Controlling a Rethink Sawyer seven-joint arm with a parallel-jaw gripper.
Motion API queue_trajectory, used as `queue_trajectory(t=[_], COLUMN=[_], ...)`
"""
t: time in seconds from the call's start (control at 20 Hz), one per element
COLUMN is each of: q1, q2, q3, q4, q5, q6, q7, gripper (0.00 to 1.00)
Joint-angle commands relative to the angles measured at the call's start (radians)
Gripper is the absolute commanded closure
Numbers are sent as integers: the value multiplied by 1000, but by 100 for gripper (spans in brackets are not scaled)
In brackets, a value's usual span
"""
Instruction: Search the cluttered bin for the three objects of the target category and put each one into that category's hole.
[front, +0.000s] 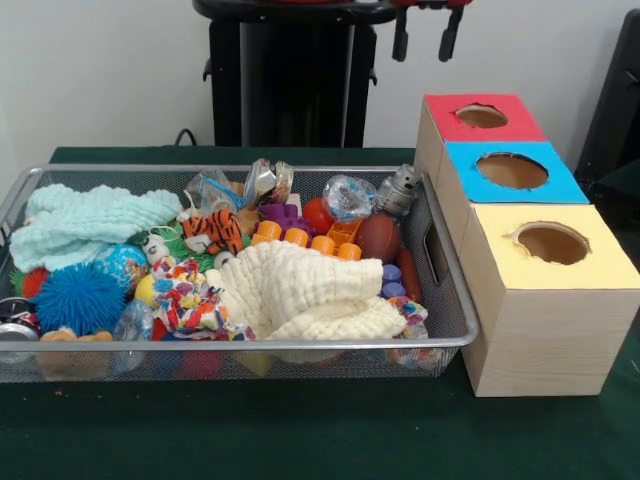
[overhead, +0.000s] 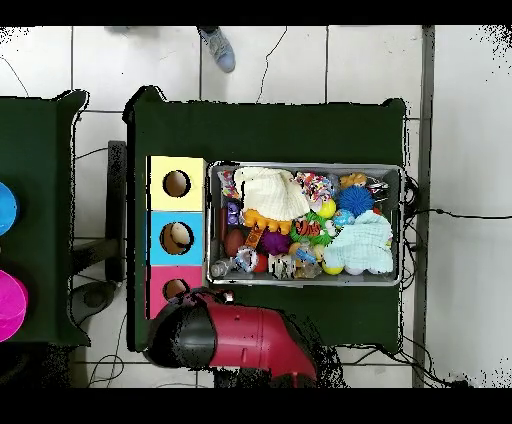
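Bin (front: 452, 338) clutter is dense, so we risk lifting a cloth (front: 300, 290) with a toy. Our tool (front: 425, 35) hangs above, spread apart and empty.

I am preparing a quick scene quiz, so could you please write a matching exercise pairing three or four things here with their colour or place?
Things:
1. spiky rubber ball
2. folded waffle cloth in the wire bin's far left corner
3. wooden box nearest the camera in the front view
4. striped plush tiger

Descriptions:
A. yellow top with a round hole
B. orange and black
C. blue
D. pale mint green

Pairs: 1-C, 2-D, 3-A, 4-B
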Motion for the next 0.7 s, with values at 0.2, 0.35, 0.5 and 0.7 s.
queue_trajectory(t=[0.2,0.35,0.5,0.7], q1=[-121,-158,-193,-243], q2=[157,188,206,233], q3=[112,125,146,173], q4=[-174,-214,-246,-285], q5=[-102,-130,-156,-179], q6=[-26,-4,17,57], q7=[-52,-76,-98,-115], gripper=[0,0,0,0])
